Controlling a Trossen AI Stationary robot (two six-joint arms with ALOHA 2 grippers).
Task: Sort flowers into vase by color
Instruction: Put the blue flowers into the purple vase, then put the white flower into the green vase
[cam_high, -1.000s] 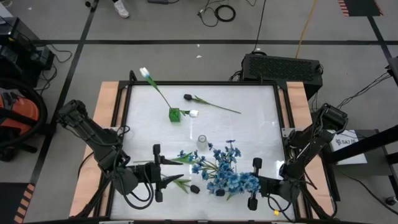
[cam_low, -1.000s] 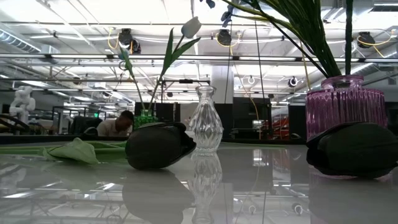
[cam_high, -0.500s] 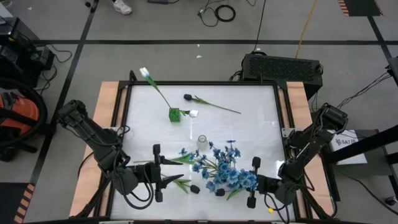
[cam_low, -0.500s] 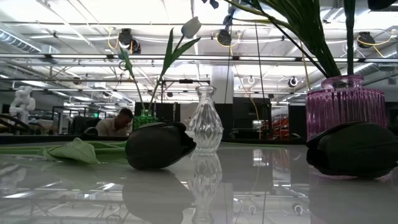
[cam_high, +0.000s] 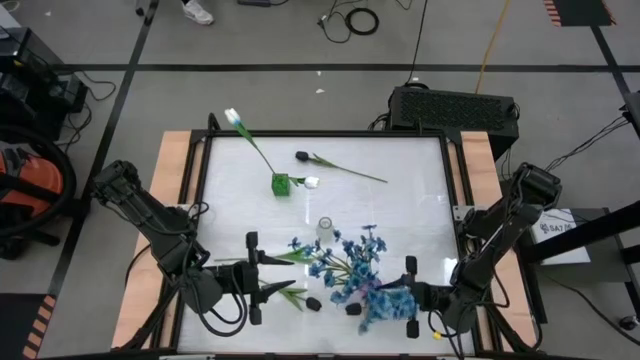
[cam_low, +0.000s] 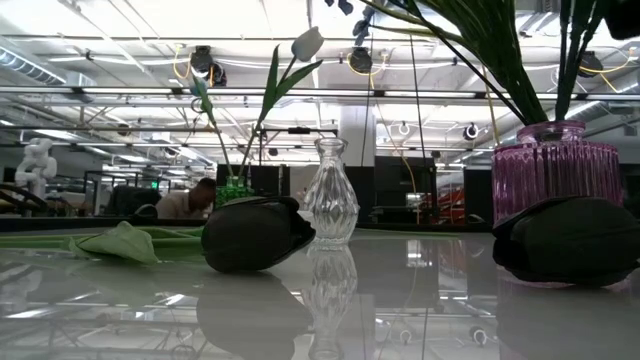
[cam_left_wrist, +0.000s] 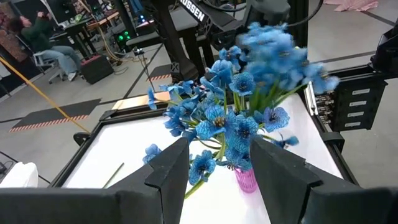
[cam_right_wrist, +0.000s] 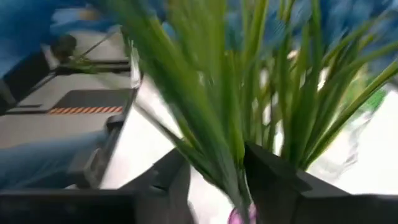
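While the blue sprays stand gathered in the pink ribbed vase at the near right of the worktop, the sorting is, on this evidence, only partly done. One white tulip rises from the small green vase at the far left, a second white bloom leans to the right in that vase, and a black tulip bud on its long stem lies flat toward the far edge. Two more black buds rest near the front edge, and the clear glass vase at centre holds nothing. So only black flowers remain to be placed.

The right tool sits at the near right edge, its fingers parted around the green stems above the pink vase; the wrist view is too blurred to say whether they touch the stems, and the bunch appears released rather than gripped. The left tool waits at the near left, fingers spread apart and holding nothing, facing the blue bunch.
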